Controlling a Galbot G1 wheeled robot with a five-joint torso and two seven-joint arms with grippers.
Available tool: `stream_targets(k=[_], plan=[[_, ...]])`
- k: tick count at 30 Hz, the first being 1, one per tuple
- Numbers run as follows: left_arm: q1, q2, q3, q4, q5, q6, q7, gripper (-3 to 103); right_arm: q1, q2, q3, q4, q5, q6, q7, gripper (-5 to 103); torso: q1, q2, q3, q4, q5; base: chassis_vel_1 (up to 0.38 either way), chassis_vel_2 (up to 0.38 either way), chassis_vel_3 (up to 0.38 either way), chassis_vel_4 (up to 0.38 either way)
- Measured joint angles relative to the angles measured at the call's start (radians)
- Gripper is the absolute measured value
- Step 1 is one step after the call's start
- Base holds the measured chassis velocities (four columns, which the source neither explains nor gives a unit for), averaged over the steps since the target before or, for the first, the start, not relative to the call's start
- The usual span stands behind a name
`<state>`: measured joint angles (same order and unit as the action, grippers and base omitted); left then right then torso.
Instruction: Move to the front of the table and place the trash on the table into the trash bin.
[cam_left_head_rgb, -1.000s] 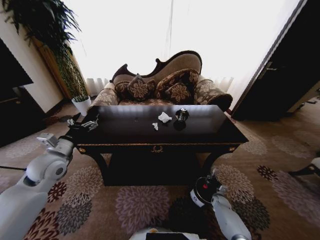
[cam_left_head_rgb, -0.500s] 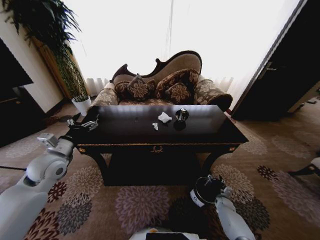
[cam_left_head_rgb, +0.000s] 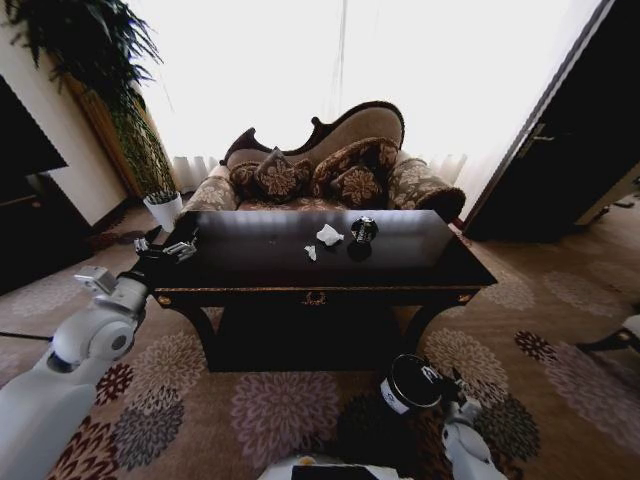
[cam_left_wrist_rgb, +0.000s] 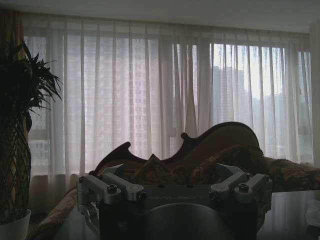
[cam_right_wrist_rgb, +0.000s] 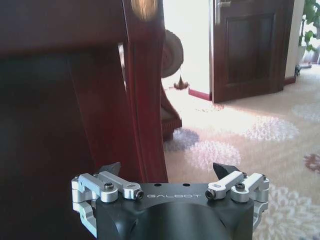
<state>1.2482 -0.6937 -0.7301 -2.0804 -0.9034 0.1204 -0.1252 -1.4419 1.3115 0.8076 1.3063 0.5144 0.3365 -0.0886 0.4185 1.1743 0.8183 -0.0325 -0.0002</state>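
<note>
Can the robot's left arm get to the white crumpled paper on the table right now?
Probably yes, with a stretch. The left gripper hovers at the table's left end, and the white paper wad lies farther along the bare top beside the dark round object. Nothing stands between them.

White arms, black screw-studded claws

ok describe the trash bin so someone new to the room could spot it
Start at the table before the sofa. On the carpet below its front right corner stands the trash bin, a small black bucket with a shiny rim and white label, unlike the white plant pot.
</note>
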Motion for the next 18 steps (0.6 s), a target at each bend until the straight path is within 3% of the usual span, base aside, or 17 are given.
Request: stream_targets(k=[2, 5, 6, 9, 18], plan=[[0.0, 0.0, 0.0, 0.0, 0.0, 0.0, 0.0, 100, -0.038, 0.003, 0.011, 0.055, 0.01, -0.004, 0.001, 100, 0.0, 0.0, 0.0, 0.0003, 0.0001, 0.0, 0.0, 0.0, 0.0], [0.0, 0.0, 0.0, 0.0, 0.0, 0.0, 0.0, 100, -0.212, 0.024, 0.055, 0.308, 0.061, -0.033, 0.008, 100, 0.0, 0.0, 0.0, -0.0001, 0.0003, 0.0, 0.0, 0.0, 0.0], [0.0, 0.0, 0.0, 0.0, 0.0, 0.0, 0.0, 100, -0.212, 0.024, 0.055, 0.308, 0.061, -0.033, 0.008, 100, 0.0, 0.0, 0.0, -0.0001, 0.0003, 0.0, 0.0, 0.0, 0.0], [0.0, 0.0, 0.0, 0.0, 0.0, 0.0, 0.0, 100, -0.327, 0.04, 0.096, 0.531, 0.081, -0.058, 0.029, 100, 0.0, 0.0, 0.0, -0.0001, -0.0001, 0.0, 0.0, 0.0, 0.0], [0.0, 0.0, 0.0, 0.0, 0.0, 0.0, 0.0, 100, -0.379, -0.006, 0.147, 0.807, 0.125, -0.145, 0.079, 100, 0.0, 0.0, 0.0, 0.0, 0.0001, 0.0, 0.0, 0.0, 0.0]])
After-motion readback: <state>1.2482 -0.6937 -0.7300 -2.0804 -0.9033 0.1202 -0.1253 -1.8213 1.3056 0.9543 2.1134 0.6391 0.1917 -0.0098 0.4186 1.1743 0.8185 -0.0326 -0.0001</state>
